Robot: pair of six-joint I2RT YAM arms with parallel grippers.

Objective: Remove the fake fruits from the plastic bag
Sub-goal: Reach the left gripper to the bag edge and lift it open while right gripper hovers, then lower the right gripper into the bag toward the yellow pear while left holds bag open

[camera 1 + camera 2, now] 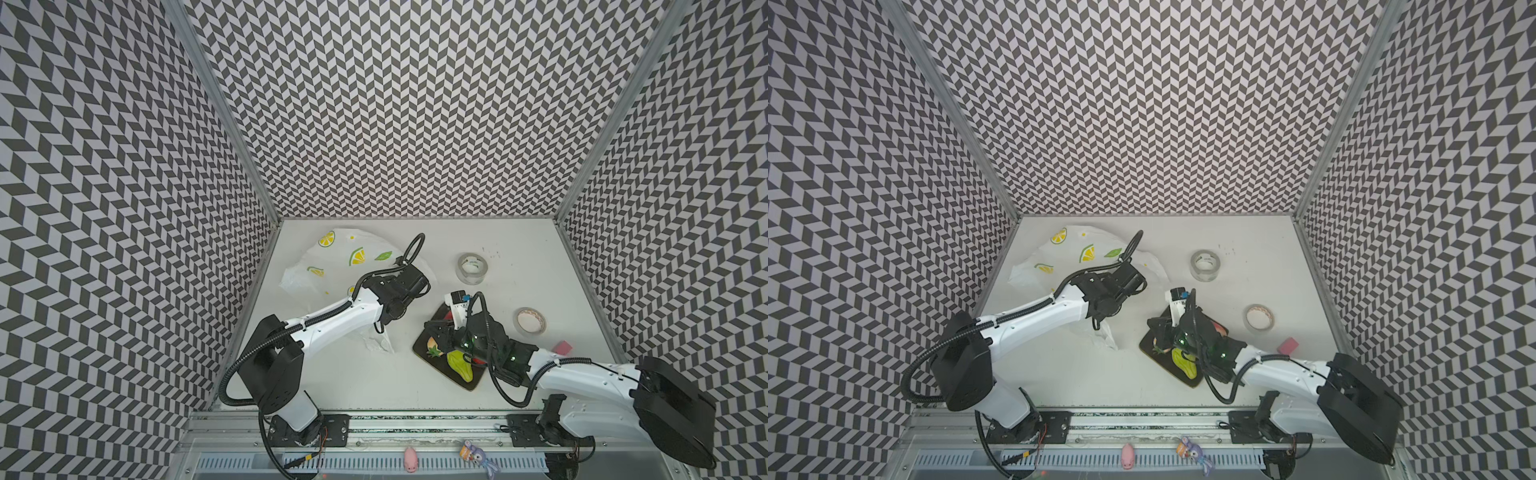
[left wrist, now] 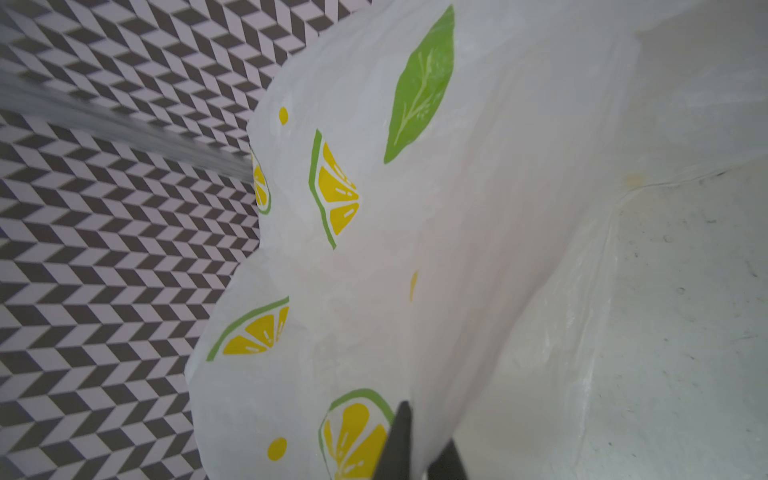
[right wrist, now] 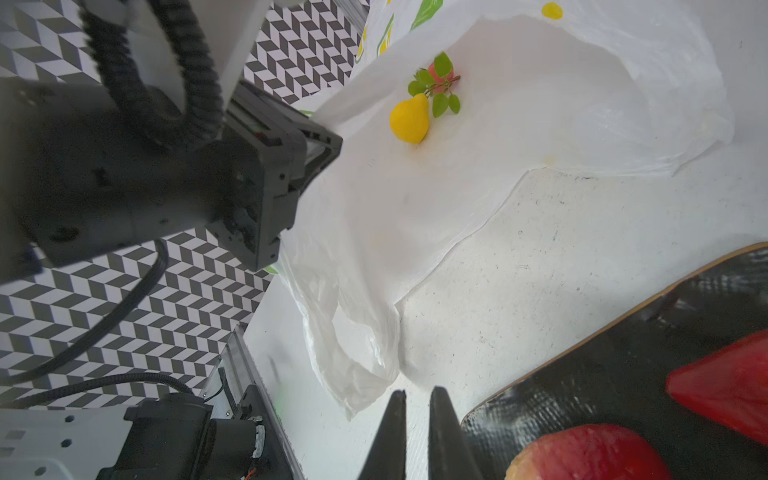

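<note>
Plastic bag [image 1: 353,257] sits on the far-left part of the table [image 1: 519,257]. One handle trails toward the near side, under the left arm.

Left gripper [image 2: 424,453]: fingers clamped on the bag's upper layer, with film running between them. From the right wrist view that layer is held up off the lower one, and the mouth gapes toward the right.

Inside the bag, on the lower layer: yellow pear [image 3: 409,120], and just beside it a small red fruit [image 3: 438,72] on a green leafy sprig.

Right gripper [image 3: 417,399] hangs over bare table between the bag handle and the black board [image 3: 623,365]. Its fingers are almost together, with only a slit between them and nothing in it.

The board lies right of centre, toward the near side. On it: green pear [image 1: 459,365], red strawberry [image 3: 727,395], red-pink round fruit [image 3: 590,453].

Clear tape roll [image 1: 471,268] stands farther back, apart from both.
</note>
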